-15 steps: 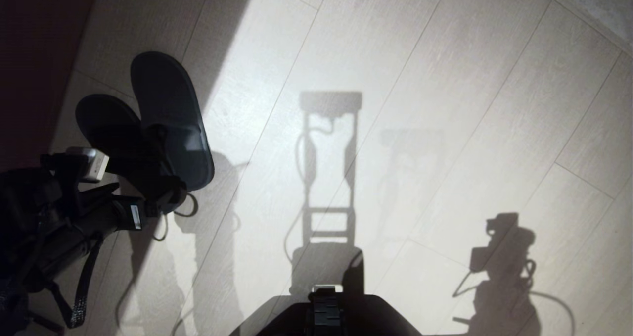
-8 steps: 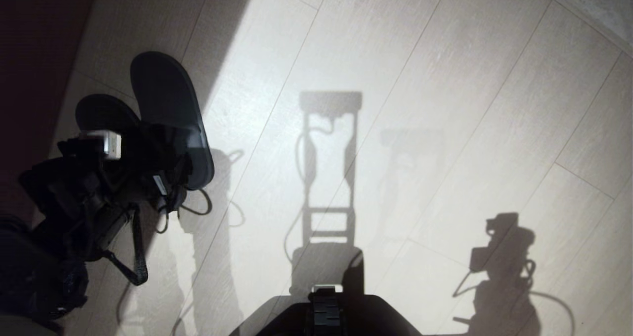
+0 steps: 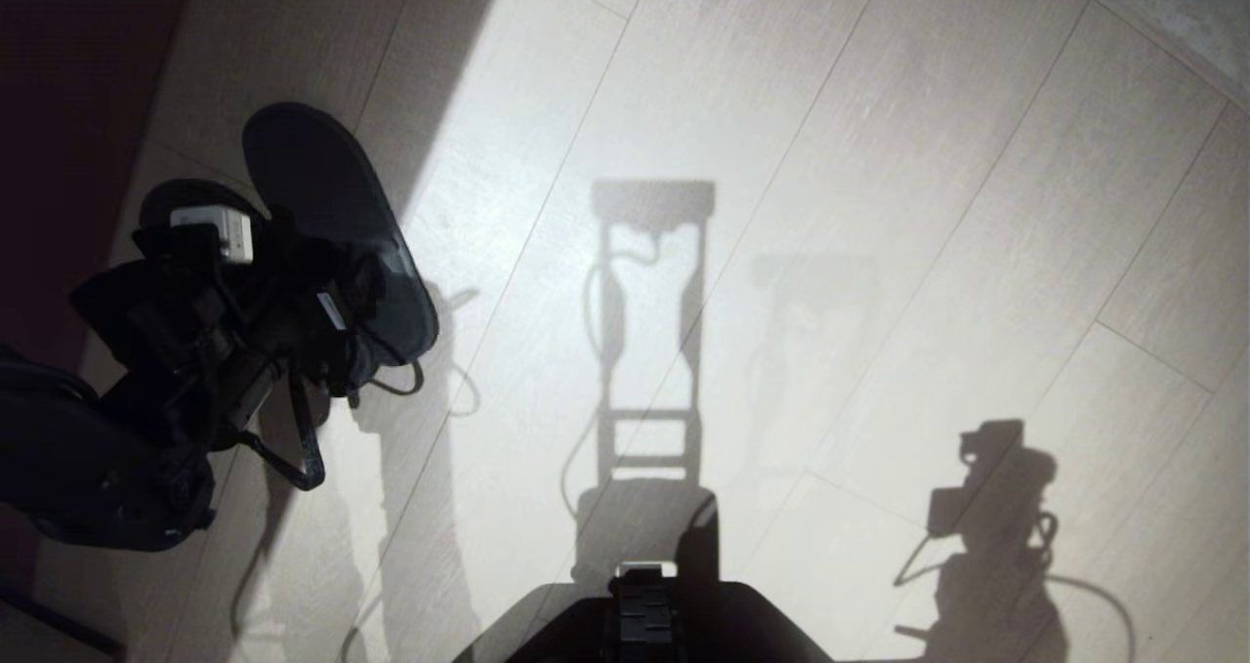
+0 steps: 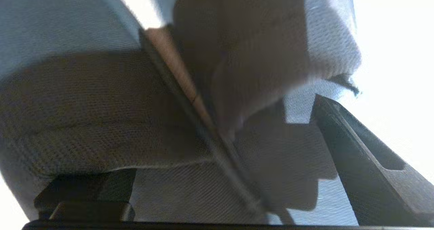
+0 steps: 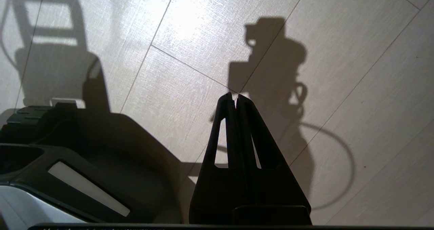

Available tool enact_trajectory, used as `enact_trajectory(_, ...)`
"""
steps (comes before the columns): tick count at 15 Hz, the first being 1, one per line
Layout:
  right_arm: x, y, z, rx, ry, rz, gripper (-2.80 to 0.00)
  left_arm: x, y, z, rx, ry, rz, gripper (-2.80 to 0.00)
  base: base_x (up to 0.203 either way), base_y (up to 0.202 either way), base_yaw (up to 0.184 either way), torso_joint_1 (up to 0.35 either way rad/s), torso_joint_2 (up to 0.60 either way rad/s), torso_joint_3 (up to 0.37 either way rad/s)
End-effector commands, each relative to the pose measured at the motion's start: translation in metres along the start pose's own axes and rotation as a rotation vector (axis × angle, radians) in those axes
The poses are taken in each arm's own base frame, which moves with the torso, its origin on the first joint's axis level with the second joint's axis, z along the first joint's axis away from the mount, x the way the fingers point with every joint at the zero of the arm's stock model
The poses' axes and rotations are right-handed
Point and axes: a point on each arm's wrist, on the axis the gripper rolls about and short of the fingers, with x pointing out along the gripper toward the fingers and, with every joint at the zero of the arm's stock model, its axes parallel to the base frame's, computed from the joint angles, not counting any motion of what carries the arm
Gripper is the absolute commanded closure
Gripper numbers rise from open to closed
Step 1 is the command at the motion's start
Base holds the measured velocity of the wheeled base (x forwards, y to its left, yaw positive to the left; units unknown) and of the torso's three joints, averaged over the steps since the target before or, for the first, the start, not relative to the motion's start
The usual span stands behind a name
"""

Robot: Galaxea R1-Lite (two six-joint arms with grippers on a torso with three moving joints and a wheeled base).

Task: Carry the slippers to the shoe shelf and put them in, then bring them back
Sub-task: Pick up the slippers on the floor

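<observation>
The slippers lie side by side on the floor at the left of the head view, one large point(image 3: 312, 175) and one partly under my arm point(image 3: 190, 194). My left gripper point(image 3: 327, 292) reaches down onto their near ends. In the left wrist view grey-blue fabric fills the picture: one slipper point(image 4: 84, 104) and the other point(image 4: 271, 54) sit between the wide-apart fingers point(image 4: 356, 155) of my open left gripper point(image 4: 203, 145). My right gripper point(image 5: 236, 96) hangs shut and empty above the floor. The shoe shelf is out of view.
Pale plank floor point(image 3: 830, 253) spreads to the right, crossed by my own shadows. My base point(image 3: 645, 614) shows at the bottom centre. A dark strip point(image 3: 59, 106) runs along the left edge.
My left arm has pushed forward and down over the slippers. The larger slipper has shifted slightly, its near end swinging right. The right arm has stayed still.
</observation>
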Motion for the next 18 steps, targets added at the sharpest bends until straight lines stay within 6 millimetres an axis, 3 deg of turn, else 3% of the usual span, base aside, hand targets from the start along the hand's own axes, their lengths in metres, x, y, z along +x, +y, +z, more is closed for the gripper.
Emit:
enact_trajectory(1, 0.000, 0.000, 0.000, -0.001, -0.003, 0.000, 0.00, 0.011, -0.001, 0.007, -0.003, -0.043, 0.001, -2.80, 0.000, 0.000, 0.000, 0.000, 0.00, 0.000)
enact_trajectory(9, 0.000, 0.000, 0.000, -0.001, -0.003, 0.000, 0.00, 0.024, -0.001, 0.019, -0.001, -0.102, 0.029, -2.80, 0.000, 0.000, 0.000, 0.000, 0.00, 0.000)
enact_trajectory(13, 0.000, 0.000, 0.000, -0.001, -0.003, 0.001, 0.00, 0.023, 0.007, 0.034, 0.039, -0.138, 0.054, -2.80, 0.000, 0.000, 0.000, 0.000, 0.00, 0.000)
enact_trajectory(16, 0.000, 0.000, 0.000, 0.001, -0.003, 0.000, 0.00, 0.009, 0.008, 0.064, 0.029, -0.142, 0.051, -2.80, 0.000, 0.000, 0.000, 0.000, 0.00, 0.000)
enact_trajectory(18, 0.000, 0.000, 0.000, -0.001, -0.003, 0.000, 0.00, 0.007, 0.008, 0.069, 0.016, -0.136, 0.049, -2.80, 0.000, 0.000, 0.000, 0.000, 0.00, 0.000)
